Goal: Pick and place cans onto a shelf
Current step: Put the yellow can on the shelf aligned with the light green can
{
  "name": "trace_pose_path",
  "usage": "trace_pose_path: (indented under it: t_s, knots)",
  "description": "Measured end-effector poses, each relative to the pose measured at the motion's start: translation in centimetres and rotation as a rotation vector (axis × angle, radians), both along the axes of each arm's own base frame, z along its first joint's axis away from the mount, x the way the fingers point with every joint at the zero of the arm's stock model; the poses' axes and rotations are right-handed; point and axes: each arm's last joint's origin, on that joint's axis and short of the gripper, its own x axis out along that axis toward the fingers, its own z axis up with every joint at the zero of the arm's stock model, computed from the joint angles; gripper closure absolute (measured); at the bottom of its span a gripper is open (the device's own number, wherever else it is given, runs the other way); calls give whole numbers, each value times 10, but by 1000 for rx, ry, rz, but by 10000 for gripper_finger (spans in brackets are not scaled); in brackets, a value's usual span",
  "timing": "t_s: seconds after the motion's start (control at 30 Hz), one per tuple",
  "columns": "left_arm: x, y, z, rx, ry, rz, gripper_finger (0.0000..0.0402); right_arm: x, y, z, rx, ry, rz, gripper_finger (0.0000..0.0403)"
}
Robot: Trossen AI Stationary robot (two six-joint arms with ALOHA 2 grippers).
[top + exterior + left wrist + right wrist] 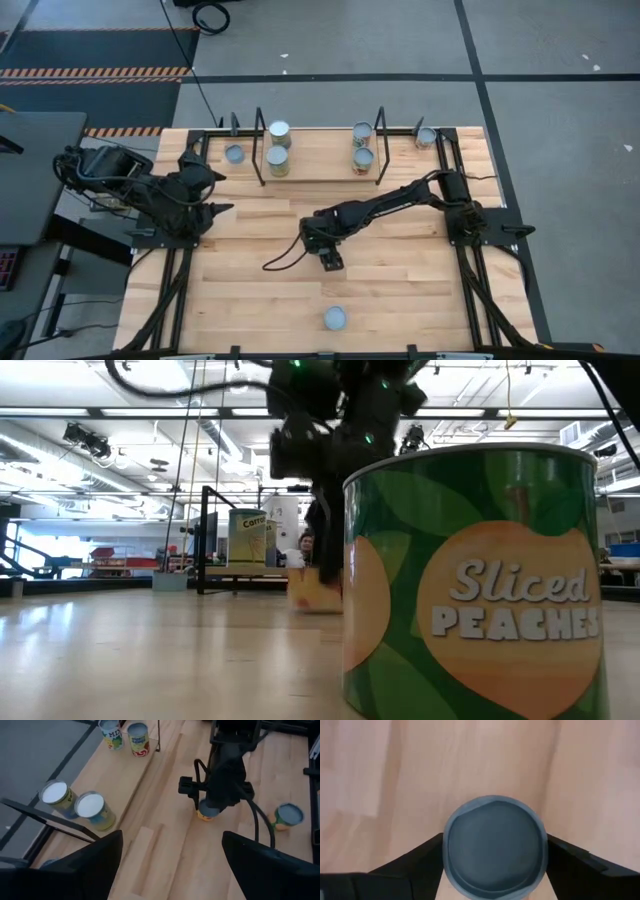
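four cans [278, 131] on shelf [318, 168], right gripper [495, 851] closing around fifth can [495, 847]

The wooden table [250, 290] is pale, made of long planks, and it sits on a grey floor [560, 60] crossed by dark lines. Orange-and-black hazard tape [95, 72] runs along the floor beyond the table's far left corner. A black cable [190, 60] trails over the floor there, passing a coil [211, 15] farther off. To the left of the table stands a dark grey desk surface [30, 175].
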Motion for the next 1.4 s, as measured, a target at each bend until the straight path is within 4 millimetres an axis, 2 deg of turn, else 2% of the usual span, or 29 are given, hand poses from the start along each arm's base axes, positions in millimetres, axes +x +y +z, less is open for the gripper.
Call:
trace_pose_path:
  t_s: [0.07, 0.2, 0.37, 0.47, 0.63, 0.77, 0.93, 1.23, 1.4]
  knots:
    - [-2, 1, 1, 20, 0, -15, 54, 5, -7, 20, 19, -28, -25, 105]
    - [-9, 8, 5, 126, -39, 28, 54, 8, -34, 77, 8, -92, -83, 108]
    - [-16, 15, 10, 244, -100, 118, 54, 0, -92, 127, -122, -77, -175, 108]
    - [-17, 16, 12, 272, -122, 146, 54, -7, -130, 140, -203, -81, -221, 108]
    - [-15, 17, 16, 316, -165, 198, 54, -21, -185, 131, -213, -46, -263, 107]
    - [-10, 22, 20, 299, -212, 263, 54, -34, -210, 108, -188, 28, -223, 107]
    - [2, 31, 27, 336, -255, 333, 54, -46, -223, 76, -141, 92, -219, 107]
    - [27, 48, 43, 524, -271, 382, 54, -53, -236, 55, -122, 84, -227, 103]
    - [31, 58, 46, 547, -268, 414, 54, -54, -236, 48, -119, 80, -237, 80]
